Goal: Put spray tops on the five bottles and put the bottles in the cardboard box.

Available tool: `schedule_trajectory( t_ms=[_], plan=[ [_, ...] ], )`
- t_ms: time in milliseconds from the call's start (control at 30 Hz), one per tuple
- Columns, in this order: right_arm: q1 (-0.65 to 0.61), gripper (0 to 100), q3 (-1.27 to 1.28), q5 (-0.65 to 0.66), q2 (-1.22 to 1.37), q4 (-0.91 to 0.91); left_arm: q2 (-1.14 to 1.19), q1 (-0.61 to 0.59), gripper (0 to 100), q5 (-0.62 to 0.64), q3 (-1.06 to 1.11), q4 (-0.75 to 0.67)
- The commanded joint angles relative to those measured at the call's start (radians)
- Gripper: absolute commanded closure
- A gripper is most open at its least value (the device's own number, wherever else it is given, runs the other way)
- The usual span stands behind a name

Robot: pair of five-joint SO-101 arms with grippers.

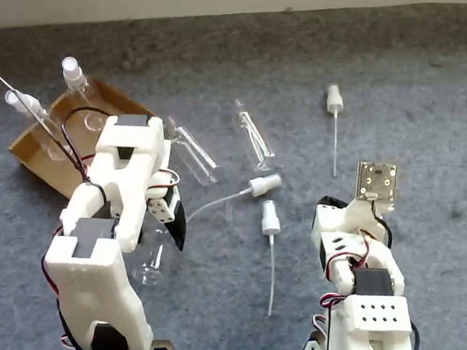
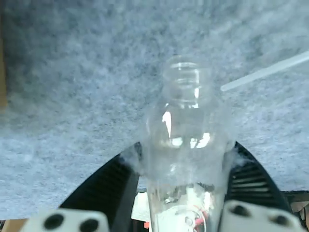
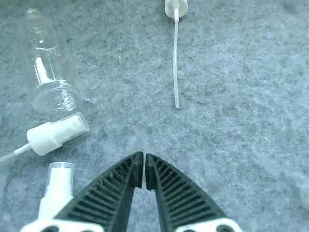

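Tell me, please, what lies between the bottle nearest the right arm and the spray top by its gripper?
A second spray top, crosswise between the bottle and the near spray top; high view.

no readable text, label, number or sign appears on anything here.

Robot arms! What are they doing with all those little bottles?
The left arm grips an uncapped bottle in its jaws. The right arm hangs over the grey cloth with its jaws shut and empty, near three loose spray tops. Two capped bottles sit in the cardboard box, and two bare bottles lie on the cloth. So three bottles need tops before they go in the box.
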Motion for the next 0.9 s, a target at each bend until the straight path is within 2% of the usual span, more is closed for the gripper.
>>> schedule_trajectory(
  t_ms=[0,200,267,433,633,867],
  plan=[
    [-0.01,99.5,-0.012,-0.005,-0.015,-0.027,-0.019,-0.018,81,-0.021,-0.031,-0.038],
    [-0.01,99.5,-0.012,-0.005,-0.015,-0.027,-0.019,-0.019,64,-0.02,-0.031,-0.038],
    [-0.01,99.5,-0.012,-0.005,-0.015,-0.027,-0.019,-0.019,62,-0.018,-0.059,-0.037],
    [-0.01,99.5,-0.012,-0.005,-0.015,-0.027,-0.012,-0.013,63,-0.021,-0.09,-0.037],
    [-0.01,99.5,-0.012,-0.005,-0.015,-0.027,-0.01,-0.01,70,-0.021,-0.042,-0.04],
    [-0.01,99.5,-0.012,-0.005,-0.015,-0.027,-0.016,0.012,72,-0.021,0.042,-0.15]
  ],
)
